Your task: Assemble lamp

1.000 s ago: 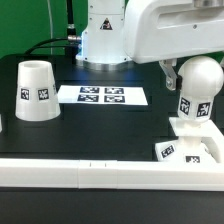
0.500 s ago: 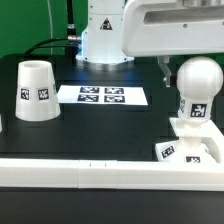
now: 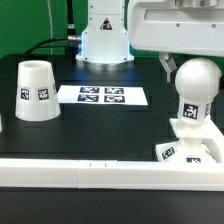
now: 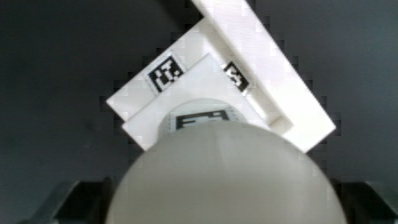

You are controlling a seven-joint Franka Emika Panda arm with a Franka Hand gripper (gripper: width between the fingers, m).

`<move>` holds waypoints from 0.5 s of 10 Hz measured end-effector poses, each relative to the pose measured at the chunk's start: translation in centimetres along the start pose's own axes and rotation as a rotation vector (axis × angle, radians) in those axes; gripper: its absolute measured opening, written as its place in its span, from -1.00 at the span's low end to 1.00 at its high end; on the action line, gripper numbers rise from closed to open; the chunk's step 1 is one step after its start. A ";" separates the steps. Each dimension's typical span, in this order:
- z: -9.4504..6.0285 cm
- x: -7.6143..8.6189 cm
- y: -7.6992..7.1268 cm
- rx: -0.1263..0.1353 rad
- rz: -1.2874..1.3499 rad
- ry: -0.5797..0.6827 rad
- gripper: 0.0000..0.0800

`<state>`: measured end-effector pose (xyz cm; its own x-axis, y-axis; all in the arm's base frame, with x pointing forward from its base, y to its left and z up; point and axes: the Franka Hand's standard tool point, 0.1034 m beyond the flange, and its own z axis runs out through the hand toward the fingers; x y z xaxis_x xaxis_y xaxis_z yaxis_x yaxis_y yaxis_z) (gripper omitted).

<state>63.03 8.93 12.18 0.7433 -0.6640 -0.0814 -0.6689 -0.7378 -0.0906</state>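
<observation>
Exterior view showed the bulb (image 3: 195, 85) upright on the base (image 3: 205, 148) at that view's right. Its neck tag had turned a little within one second, so probably it was being screwed in. The gripper (image 4: 217, 203) around its head was clamped. The shade (image 3: 36, 90) waited well apart.

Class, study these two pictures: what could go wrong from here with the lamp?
1. The bulb stands tall on the base; a sideways pull by the pincer clamped on its head might tip it.
2. The bulb fills the lower middle of the wrist view, hiding its seat in the base, so a crooked fit might go unseen.
</observation>
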 end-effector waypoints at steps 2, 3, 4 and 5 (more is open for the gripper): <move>0.0 0.2 0.0 0.029 0.246 -0.015 0.45; 0.0 0.2 -0.1 0.038 0.354 -0.025 0.45; 0.0 0.2 -0.1 0.042 0.426 -0.031 0.45; 0.0 0.2 -0.2 0.046 0.484 -0.038 0.45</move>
<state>63.26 8.95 12.16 0.3468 -0.9240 -0.1613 -0.9378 -0.3385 -0.0773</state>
